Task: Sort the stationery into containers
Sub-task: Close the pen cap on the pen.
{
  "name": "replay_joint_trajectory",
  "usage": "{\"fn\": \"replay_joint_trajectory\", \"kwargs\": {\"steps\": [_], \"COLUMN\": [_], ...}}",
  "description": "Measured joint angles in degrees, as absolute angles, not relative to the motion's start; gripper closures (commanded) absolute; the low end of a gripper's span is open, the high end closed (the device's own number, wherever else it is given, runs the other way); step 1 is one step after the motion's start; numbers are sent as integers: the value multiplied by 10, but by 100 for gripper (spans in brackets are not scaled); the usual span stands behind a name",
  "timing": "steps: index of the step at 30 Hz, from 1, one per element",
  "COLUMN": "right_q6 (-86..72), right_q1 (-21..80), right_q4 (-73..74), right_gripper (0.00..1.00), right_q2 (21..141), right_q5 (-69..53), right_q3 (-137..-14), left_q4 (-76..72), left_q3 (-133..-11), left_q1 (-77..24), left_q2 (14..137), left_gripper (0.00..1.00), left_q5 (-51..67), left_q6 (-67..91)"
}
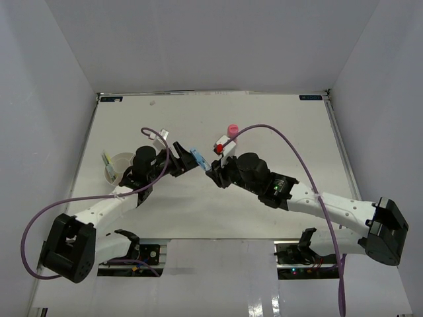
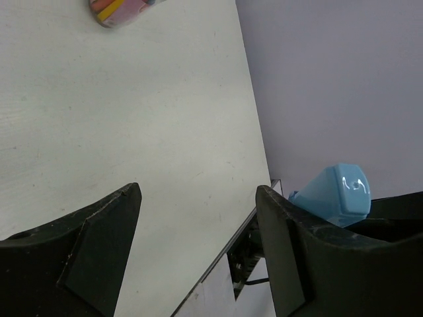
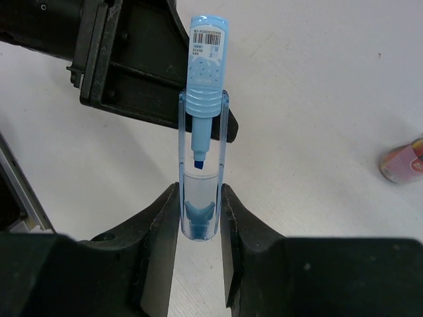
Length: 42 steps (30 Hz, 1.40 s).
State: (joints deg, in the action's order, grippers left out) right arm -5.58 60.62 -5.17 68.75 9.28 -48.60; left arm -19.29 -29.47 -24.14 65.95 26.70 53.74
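Arm bases: bolted at the near edge of the table (image 1: 264,112); a purple cable (image 1: 291,142) loops up from each.
Right gripper (image 3: 198,198): over the middle of the table, clenched on the blue highlighter (image 3: 203,99) – the fingers pinch its clear cap end and the barrel points away from the wrist.
Left gripper (image 2: 198,195): just to the left of the right one, jaws released and wide with nothing between them. The highlighter's free end sits beside the outer face of one finger; whether they touch cannot be told.
White bowl (image 1: 121,158): near the left edge, partly covered by the left arm, with a green-yellow piece at its rim.
Red piece (image 1: 218,146): on the white mount atop the right wrist, part of the robot.
Pink cylinder (image 1: 232,127): upright, farther back, just right of centre.
Writing: a barcode sticker on the highlighter's barrel, print too small to read; the blue tags (image 1: 309,98) at the far corners are unreadable.
Surface and room: matt white table with faint scuffs, enclosed by pale grey walls (image 1: 198,39).
Cut off: a pink-and-orange item (image 2: 122,10) at the frame's top edge – not identifiable.
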Motion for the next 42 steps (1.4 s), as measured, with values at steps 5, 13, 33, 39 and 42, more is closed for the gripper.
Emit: {"fn": "replay_joint_trajectory", "kwargs": {"steps": [5, 13, 33, 39, 42], "right_q6": [-56, -56, -48, -23, -15], "right_q1": [606, 606, 607, 607, 607], "right_q4": [-101, -146, -256, -281, -306], "right_gripper": [81, 78, 79, 78, 77], "right_q2": [674, 661, 617, 575, 557], "right_q5": [92, 92, 95, 116, 121], "right_q3": [-451, -435, -360, -323, -300], "left_q4": [-184, -183, -139, -72, -41], "left_q3": [-299, -299, -325, -349, -355], "left_q1": [-242, -247, -254, -256, -256], "left_q2": [649, 643, 593, 566, 565], "left_gripper": [20, 20, 16, 14, 13], "left_q5": [267, 272, 273, 261, 264], "left_q6": [528, 528, 486, 438, 421]}}
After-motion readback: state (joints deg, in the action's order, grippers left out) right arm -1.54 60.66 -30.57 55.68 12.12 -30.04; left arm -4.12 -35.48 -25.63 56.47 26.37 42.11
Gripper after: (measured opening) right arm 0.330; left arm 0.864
